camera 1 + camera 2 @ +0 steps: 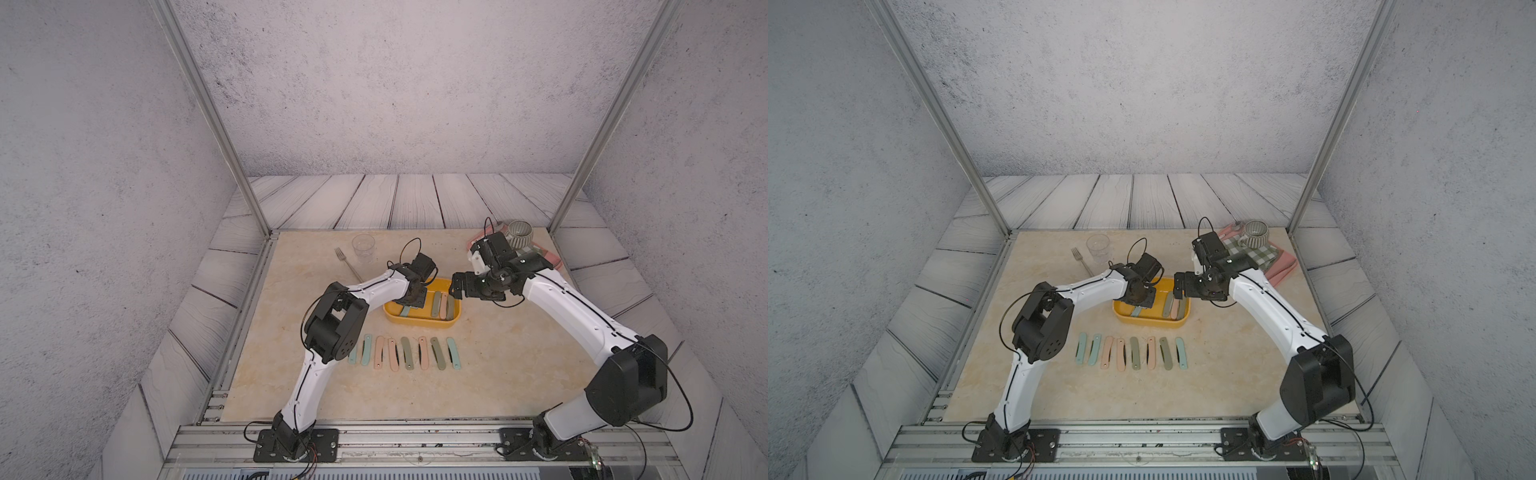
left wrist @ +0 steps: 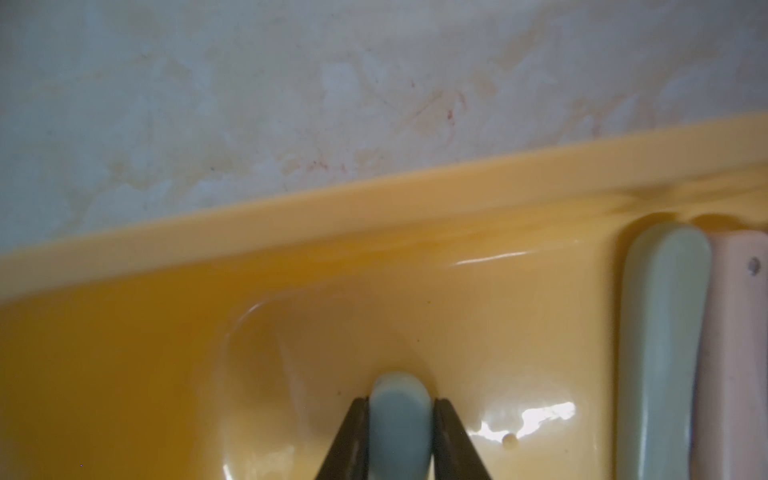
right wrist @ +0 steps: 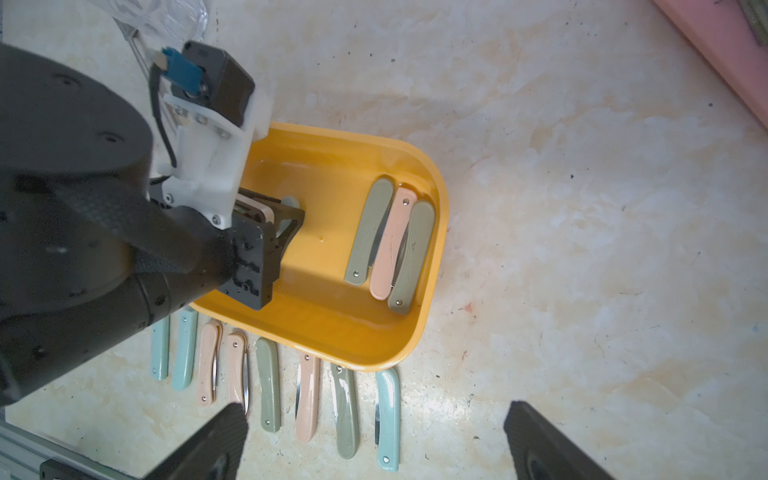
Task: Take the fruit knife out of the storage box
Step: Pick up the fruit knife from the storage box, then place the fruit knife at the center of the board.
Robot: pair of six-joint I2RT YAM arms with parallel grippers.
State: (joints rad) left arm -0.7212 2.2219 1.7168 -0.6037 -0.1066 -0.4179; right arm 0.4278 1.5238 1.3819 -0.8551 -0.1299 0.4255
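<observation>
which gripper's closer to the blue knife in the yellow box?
Left. The left gripper is shut on the blue knife inside the storage box. The right gripper hangs open by the box's other end, apart from that knife.

The box (image 3: 332,328) is glossy yellow plastic, its floor shining wetly. The blue knife (image 2: 399,419) has a smooth, matt plastic handle. The tabletop (image 3: 582,249) looks like polished marble. The fork (image 1: 349,264) is shiny metal, the cup (image 1: 364,248) clear, glass or plastic.

Left arm (image 1: 374,286) jaws pinched, right arm (image 1: 561,299) jaws wide.
</observation>
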